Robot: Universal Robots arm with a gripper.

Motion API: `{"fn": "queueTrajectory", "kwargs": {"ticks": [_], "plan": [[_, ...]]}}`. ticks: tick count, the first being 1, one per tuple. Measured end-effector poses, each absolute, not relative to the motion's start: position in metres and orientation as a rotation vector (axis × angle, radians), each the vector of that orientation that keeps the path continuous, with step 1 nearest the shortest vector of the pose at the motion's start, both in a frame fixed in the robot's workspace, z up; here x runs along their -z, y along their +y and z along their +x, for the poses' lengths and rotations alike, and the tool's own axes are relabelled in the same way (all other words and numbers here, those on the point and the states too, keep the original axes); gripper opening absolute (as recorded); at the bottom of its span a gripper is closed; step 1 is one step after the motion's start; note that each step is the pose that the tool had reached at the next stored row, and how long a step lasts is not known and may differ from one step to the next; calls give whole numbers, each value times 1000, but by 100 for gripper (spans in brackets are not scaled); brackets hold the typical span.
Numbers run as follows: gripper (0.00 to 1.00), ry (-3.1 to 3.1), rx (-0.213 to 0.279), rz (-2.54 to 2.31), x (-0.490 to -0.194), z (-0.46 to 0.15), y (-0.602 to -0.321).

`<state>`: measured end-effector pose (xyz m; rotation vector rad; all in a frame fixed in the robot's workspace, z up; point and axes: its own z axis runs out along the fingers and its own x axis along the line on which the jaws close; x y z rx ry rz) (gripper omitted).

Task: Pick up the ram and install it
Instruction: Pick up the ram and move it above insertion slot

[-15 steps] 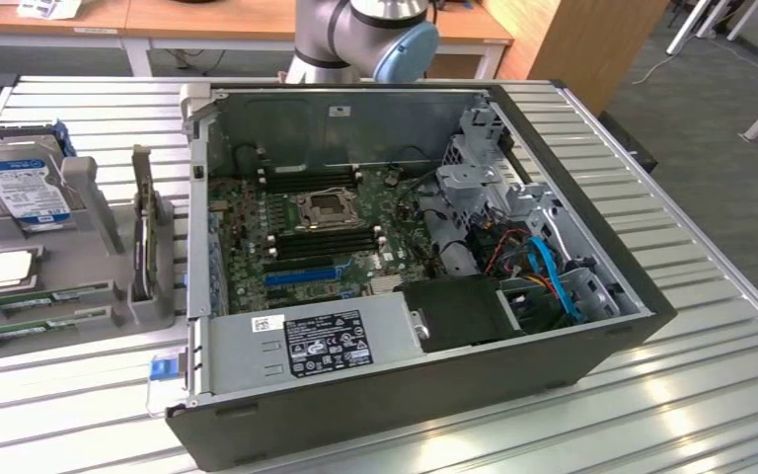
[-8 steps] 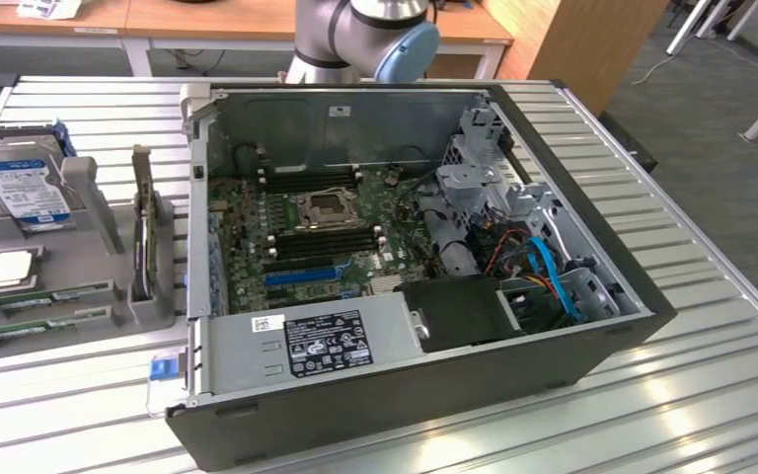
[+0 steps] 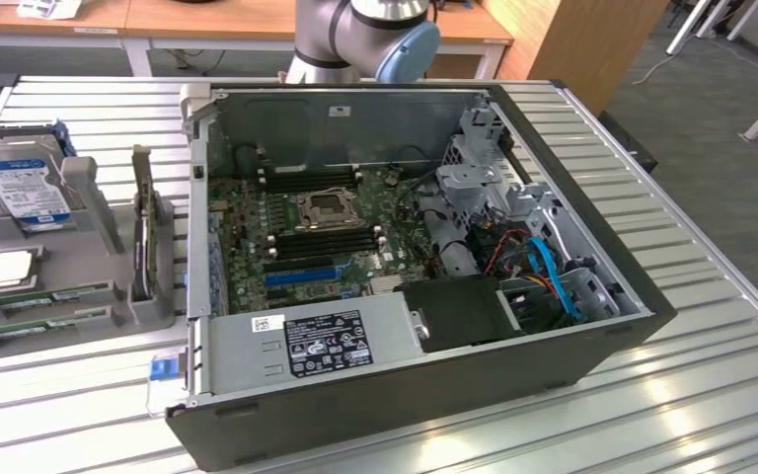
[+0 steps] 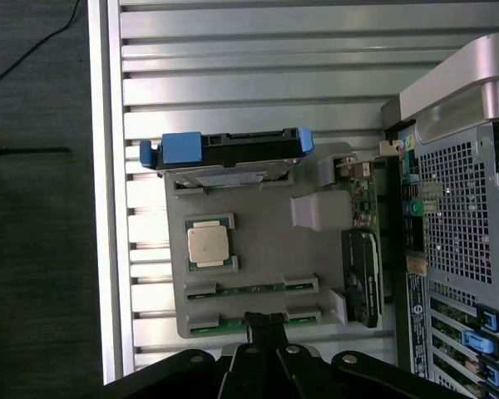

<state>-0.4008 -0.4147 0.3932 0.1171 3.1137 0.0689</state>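
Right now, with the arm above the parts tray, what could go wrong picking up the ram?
The jaws are shut over the outer ram stick; descending like that could press on it. The second stick lies close alongside and could get nudged. The upright card stands beside both.

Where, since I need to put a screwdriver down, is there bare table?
Bare slatted table lies on the exterior view's right of the computer case. Crowded: the grey tray on the exterior view's left, holding hard drive, processor and ram, with the gripper above the ram.
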Motion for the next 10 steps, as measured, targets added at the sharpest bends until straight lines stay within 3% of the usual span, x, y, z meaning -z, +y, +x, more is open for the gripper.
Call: {"fn": "queueTrajectory", "kwargs": {"ticks": [10], "plan": [[10, 3114, -69, 116, -393, -401, -415]]}}
